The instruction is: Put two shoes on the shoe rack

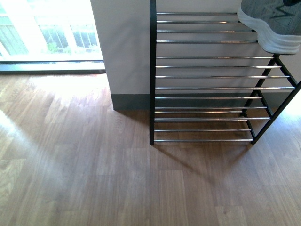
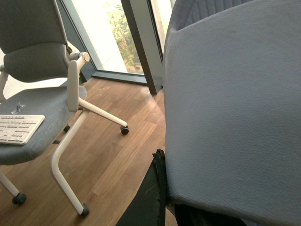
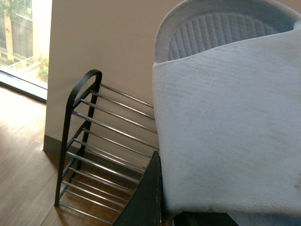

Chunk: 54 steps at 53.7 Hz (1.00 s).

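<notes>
Two shoes are held off the floor: the left tool [image 2: 164,197] pinches one shoe [image 2: 230,108] near a chair [image 2: 42,80]. The right tool [image 3: 162,197] pinches the other shoe [image 3: 230,122] above the rack [image 1: 202,77], at its top tier's right end.

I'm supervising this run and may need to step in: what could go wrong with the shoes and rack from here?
The shoe seems to hang at the shoe rack's right end; released there, it may tip off. The tiers are thin bars with gaps, so a tilted sole could slip through. The second shoe fills the left wrist view, which faces a chair, not the rack, so that arm may place blind.
</notes>
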### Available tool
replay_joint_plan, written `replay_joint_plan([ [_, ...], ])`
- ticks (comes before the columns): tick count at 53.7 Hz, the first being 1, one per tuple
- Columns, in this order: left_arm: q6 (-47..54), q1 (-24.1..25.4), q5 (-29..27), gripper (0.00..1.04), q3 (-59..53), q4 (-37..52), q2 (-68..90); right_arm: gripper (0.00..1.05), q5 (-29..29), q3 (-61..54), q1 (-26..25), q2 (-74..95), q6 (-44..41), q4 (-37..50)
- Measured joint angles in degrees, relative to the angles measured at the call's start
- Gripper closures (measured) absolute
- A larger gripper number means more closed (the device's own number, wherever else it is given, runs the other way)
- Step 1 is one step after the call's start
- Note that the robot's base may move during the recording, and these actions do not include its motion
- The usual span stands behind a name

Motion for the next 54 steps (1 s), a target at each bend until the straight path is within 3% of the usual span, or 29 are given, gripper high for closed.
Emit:
replay_joint_plan([
  [54, 0.0, 0.0, 0.0, 1.03, 0.0, 0.0, -0.1, 1.03, -0.2, 0.0, 0.0, 0.1, 0.4, 0.4],
])
